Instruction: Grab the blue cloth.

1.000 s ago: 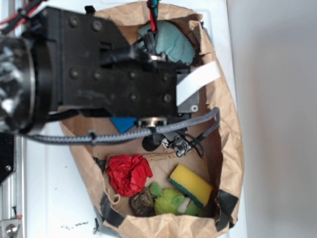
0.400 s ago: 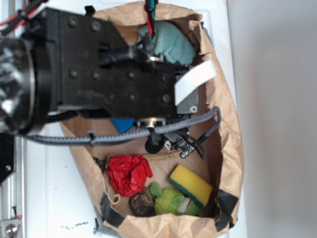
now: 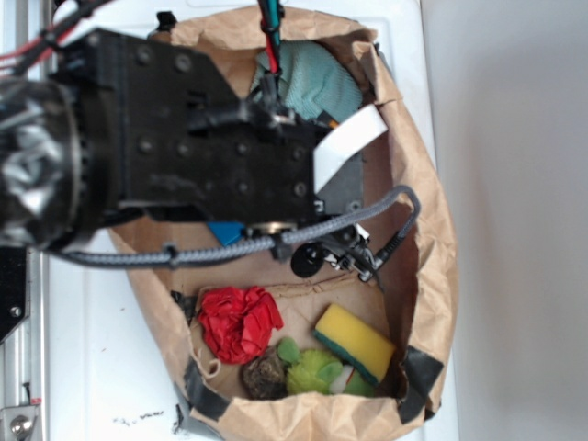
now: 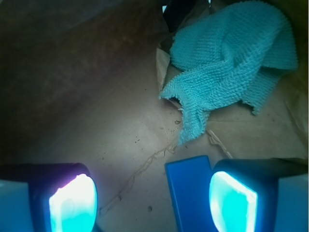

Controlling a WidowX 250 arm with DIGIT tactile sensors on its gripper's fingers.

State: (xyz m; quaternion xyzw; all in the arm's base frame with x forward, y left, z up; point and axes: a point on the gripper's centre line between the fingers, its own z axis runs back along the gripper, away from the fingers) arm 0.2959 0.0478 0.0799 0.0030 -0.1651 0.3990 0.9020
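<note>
Paper-bag floor point(image 4: 120, 121): blue cloth point(image 4: 231, 63) beyond parted tool point(image 4: 149, 203)

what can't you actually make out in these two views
- Blue cloth: in the exterior view the arm covers its lower left part; the wrist view shows most of it.
- Blue block: cut off by the wrist view's bottom edge; only a corner shows under the arm.
- Gripper: partly hidden under the arm in the exterior view.
- Dark lump beside the green toy: too blurred to identify.

Blue cloth point(image 3: 322, 83) partly behind the arm; blue block point(image 4: 189, 195) cut off below.
</note>
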